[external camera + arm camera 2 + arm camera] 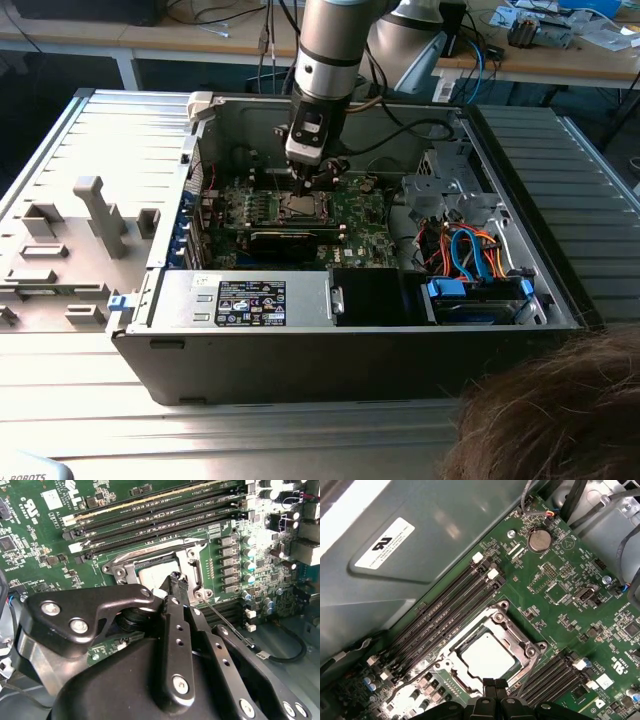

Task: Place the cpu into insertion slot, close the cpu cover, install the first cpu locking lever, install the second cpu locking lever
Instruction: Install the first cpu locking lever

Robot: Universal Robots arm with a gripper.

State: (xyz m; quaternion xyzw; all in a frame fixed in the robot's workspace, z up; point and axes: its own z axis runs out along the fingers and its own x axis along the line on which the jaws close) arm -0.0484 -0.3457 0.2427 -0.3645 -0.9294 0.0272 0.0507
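The cpu lies flat in the insertion slot, its pale metal top showing through the square window of the cpu cover. The cover is down over the chip and frames it on all sides. In both wrist views the gripper sits at the edge of that frame. Its black fingertips are pressed together, with nothing seen between them. A thin wire locking lever runs out from a corner of the socket and passes just beside the gripper's fingers.

Long black memory slots lie beside the socket on the green motherboard. A coin battery sits farther off on the same board.

Going by the exterior view's clock face, with the slot as centre:
- **Twelve o'clock:** the gripper hangs here, touching or nearly touching the socket.
- **The container:** the open computer case lies on its side and holds the motherboard.
- **Six o'clock:** a silver labelled metal box sits inside the case.
- **Four o'clock:** a bundle of orange and blue cables sits above a blue-trimmed drive, also inside the case.
- **Outside the case:** it rests on a ribbed metal surface.
- **Nine o'clock:** a grey fixture with upright blocks stands well apart from the slot.
- **Five o'clock:** a person's hair fills the corner.
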